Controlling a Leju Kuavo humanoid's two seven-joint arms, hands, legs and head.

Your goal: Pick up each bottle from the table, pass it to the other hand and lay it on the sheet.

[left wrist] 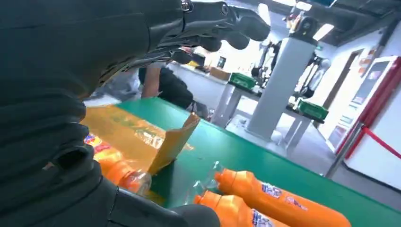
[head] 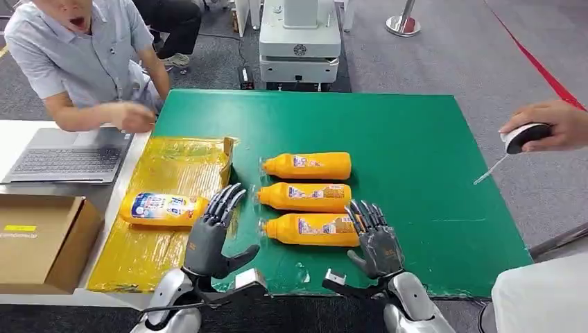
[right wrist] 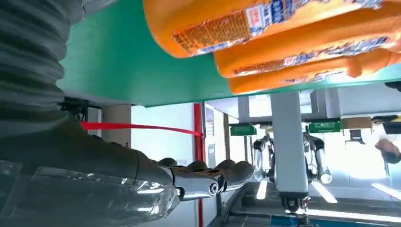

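Three orange bottles lie side by side on the green mat: a far bottle, a middle bottle and a near bottle. A fourth bottle with a blue label lies on the yellow sheet. My left hand hovers open over the sheet's right edge, fingers spread, holding nothing. My right hand is open just right of the near bottle's base, fingers beside it. In the left wrist view the orange bottles and the sheet's bottle lie below my left hand.
A person sits at the far left by a laptop. A cardboard box stands at the near left. Another person's hand holds a small device at the right edge. A white machine stands behind the table.
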